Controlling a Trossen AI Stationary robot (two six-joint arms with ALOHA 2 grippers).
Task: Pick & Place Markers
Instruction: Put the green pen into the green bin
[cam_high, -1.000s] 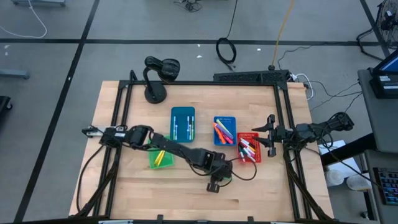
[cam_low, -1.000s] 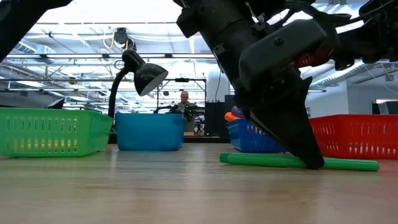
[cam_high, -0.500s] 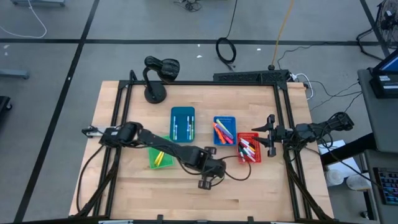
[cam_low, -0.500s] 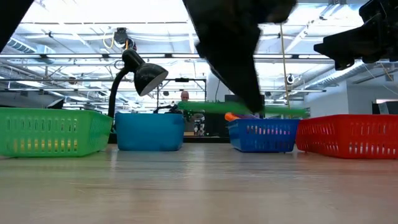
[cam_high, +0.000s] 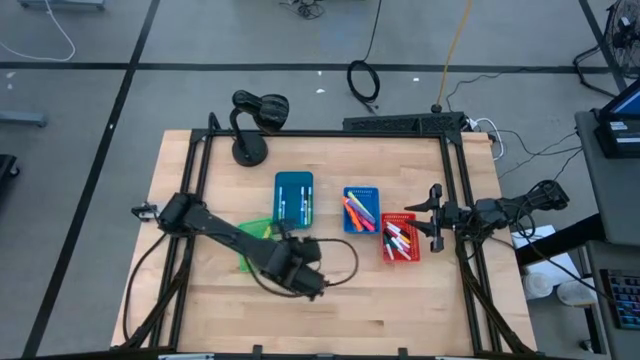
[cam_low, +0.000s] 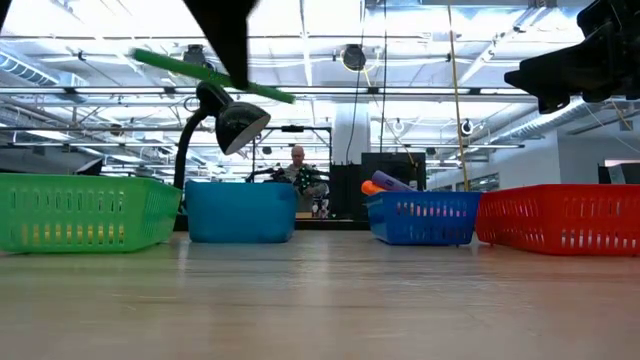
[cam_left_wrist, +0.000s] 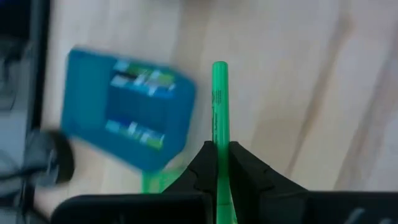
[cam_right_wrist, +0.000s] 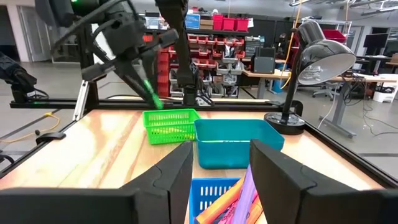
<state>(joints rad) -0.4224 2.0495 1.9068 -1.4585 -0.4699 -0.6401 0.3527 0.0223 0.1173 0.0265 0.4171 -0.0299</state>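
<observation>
Above the table, near the green bin (cam_high: 256, 232), the left gripper (cam_left_wrist: 217, 163) is clamped on a green marker (cam_left_wrist: 219, 102); the right gripper (cam_right_wrist: 221, 163) waits with fingers apart.

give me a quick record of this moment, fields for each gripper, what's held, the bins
left gripper: shut on a green marker, lifted above the table
right gripper: open, empty, over the red bin
green bin: partly under the left arm
teal bin: white-bodied markers inside
blue bin: neon markers inside
desk lamp: far left corner
</observation>
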